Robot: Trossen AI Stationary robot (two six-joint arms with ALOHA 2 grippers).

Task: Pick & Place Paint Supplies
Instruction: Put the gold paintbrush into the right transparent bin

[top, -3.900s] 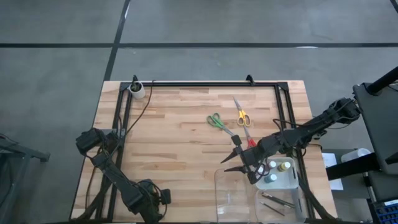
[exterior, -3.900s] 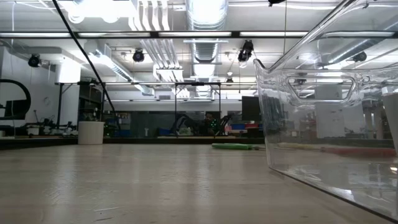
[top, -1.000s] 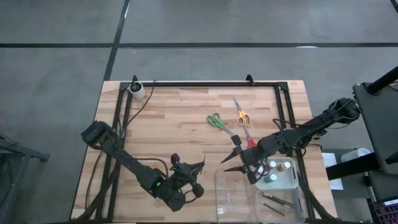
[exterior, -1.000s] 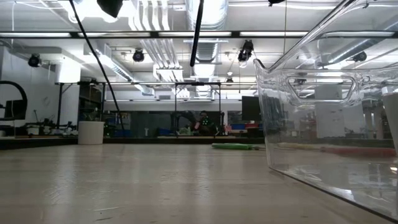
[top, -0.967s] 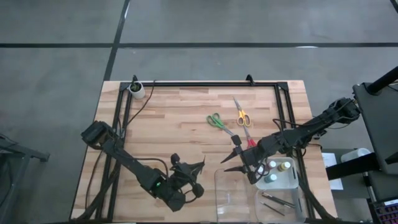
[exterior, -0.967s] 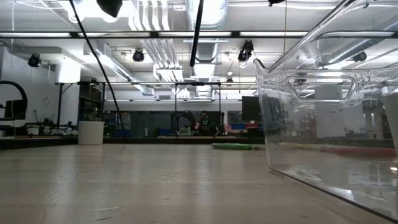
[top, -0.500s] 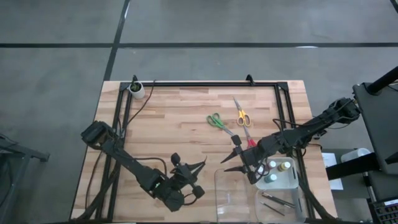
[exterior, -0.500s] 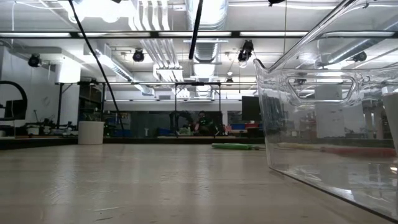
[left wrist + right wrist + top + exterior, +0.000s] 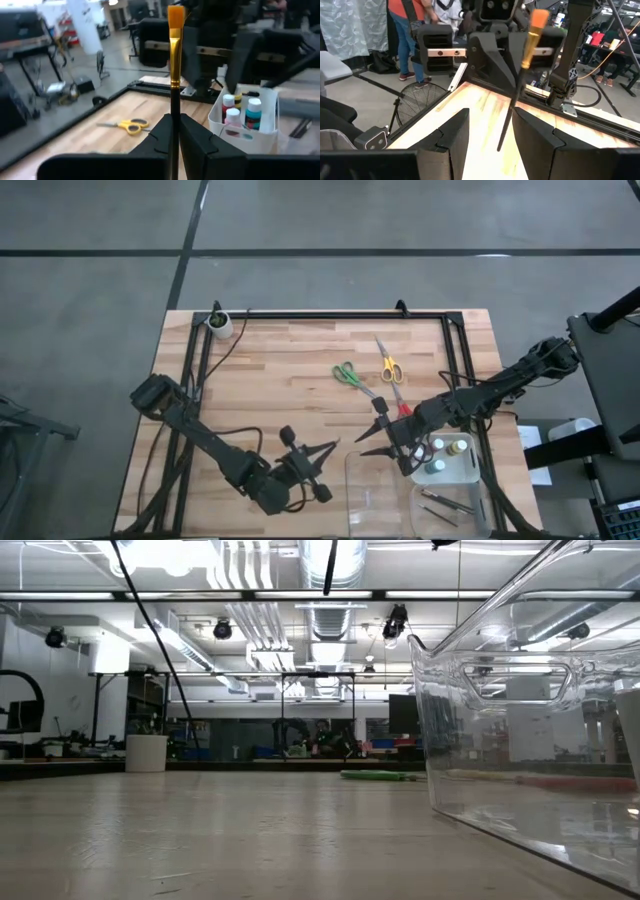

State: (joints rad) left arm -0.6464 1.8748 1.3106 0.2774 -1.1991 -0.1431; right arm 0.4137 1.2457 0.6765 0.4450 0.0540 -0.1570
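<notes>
Left gripper is hovering over the near middle of the wooden table, fingers clamped on a brush that is standing upright between them, orange bristles uppermost. Right gripper is waiting just right of it, fingers spread apart with nothing between them; from its wrist view the same brush is showing straight ahead against the left arm. The two grippers are sitting near each other, tips facing, with only a narrow gap of bare wood between them. Clear tray is lying at the near right corner, its wall filling the right side of the low view. Paint bottles are standing in a separate white bin beside it; more brushes are lying just on the near side of that bin. Green scissors, yellow scissors and red scissors are lying on the wood to the far right of centre, the red pair just beside the right arm. White cup is sitting at the far left corner, well apart. A black frame rail is running along the far edge. The left and middle wood is bare. Beyond the table a lab hall is showing, with a person standing.
</notes>
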